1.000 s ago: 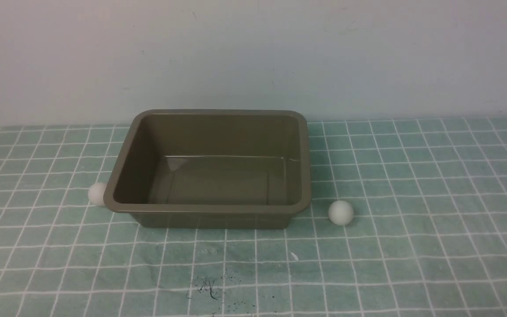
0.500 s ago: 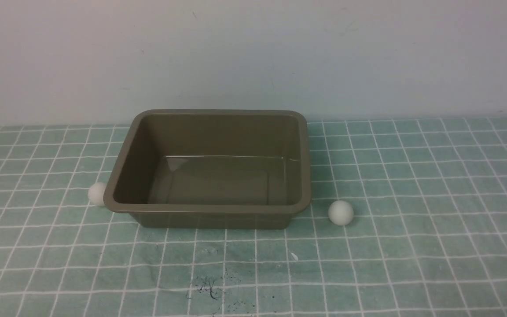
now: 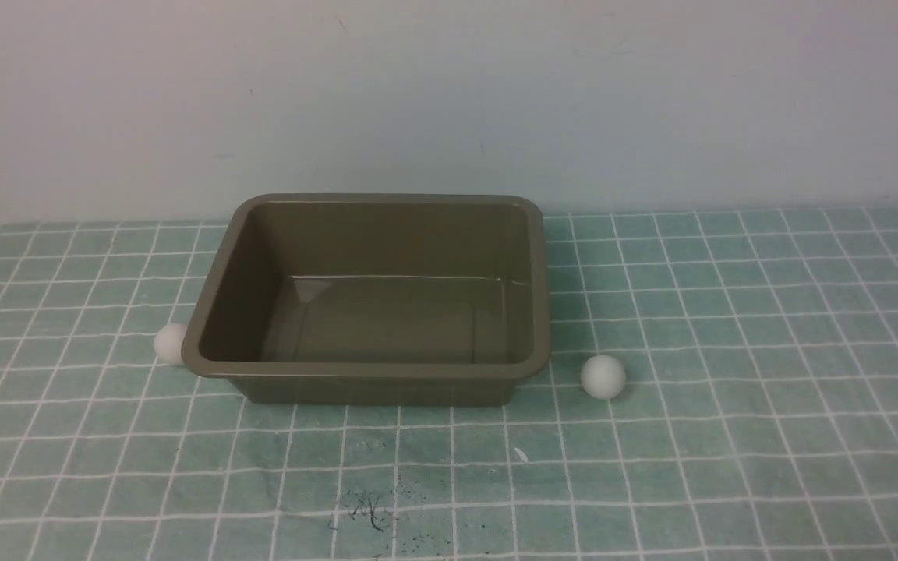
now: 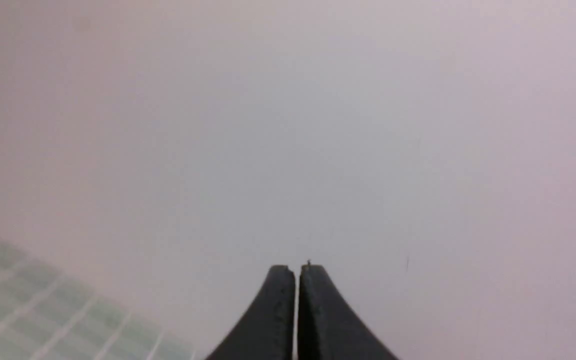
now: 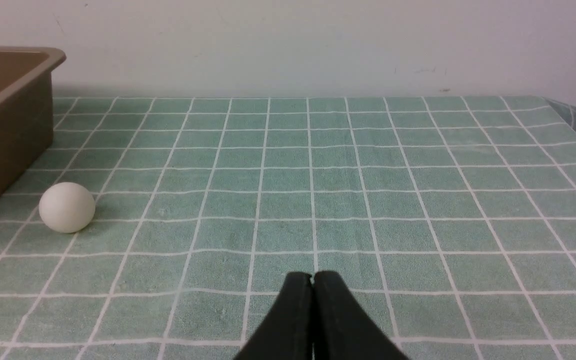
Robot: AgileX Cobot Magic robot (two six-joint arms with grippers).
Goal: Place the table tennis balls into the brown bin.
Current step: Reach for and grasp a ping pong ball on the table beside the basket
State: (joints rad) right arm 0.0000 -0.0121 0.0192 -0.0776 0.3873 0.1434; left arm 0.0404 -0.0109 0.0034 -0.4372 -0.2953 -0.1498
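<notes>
Both tools are clenched and empty, pickup seemingly unstarted, the next move needing opened jaws over a ball.

left ball: partly hidden by bin | right wrist view: bin cut off | left wrist view: blurred

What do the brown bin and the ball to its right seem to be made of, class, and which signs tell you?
Brown bin: probably moulded plastic, slightly glossy; smooth rounded corners and soft reflections suggest it.
Right-hand ball: likely thin plastic, matte; its even white surface shows no sharp highlight.
</notes>
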